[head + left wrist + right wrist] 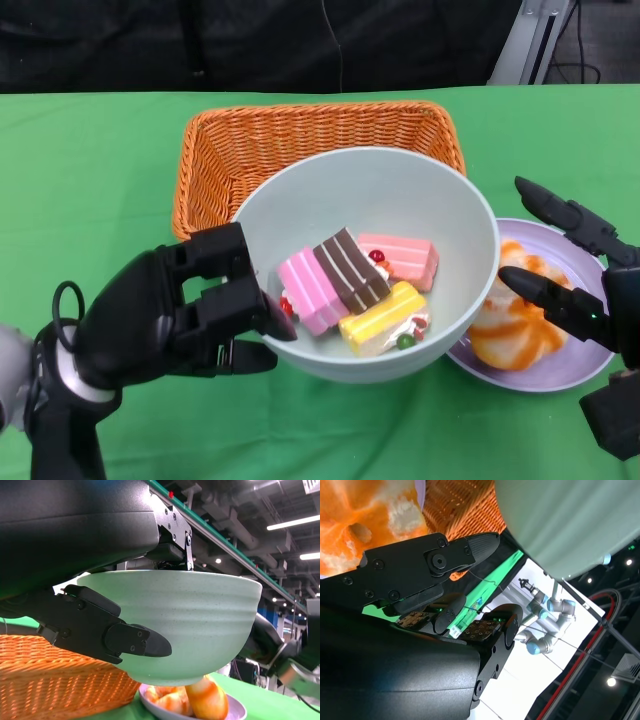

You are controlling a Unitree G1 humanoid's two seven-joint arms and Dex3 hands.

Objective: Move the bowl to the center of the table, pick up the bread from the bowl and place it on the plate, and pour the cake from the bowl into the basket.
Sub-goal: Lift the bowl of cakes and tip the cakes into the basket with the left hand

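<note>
the left hand (190, 315) grips the near-left rim of a pale green bowl (440, 215), fingers over the lip and thumb under the outer wall, holding it lifted clear of the green table (80, 170). in the left wrist view the bowl's base hangs in the air above the plate. inside the bowl lie several toy cake slices (355, 285), pink, brown striped and yellow, bunched toward the near side. behind the bowl, partly under its far rim, sits the orange wicker basket (300, 135). just right of the bowl is the lilac plate (575, 365) with the orange-and-white bread (515, 325) already on it. the right hand (580, 285) hovers beside the bowl's right wall, above the plate, fingers spread and holding nothing.

risks, as a judgement: the bowl is held on one side only, so it may twist or slip as it tips. it overhangs the plate as much as the basket, so a pour begun from here could drop cake onto the bread or the table. the right hand's fingers are close enough to knock the rim.

hard to tell: how much of the left hand's thumb bears on the wall, the exact count of slices, and most of the basket's floor, which the bowl hides.
</note>
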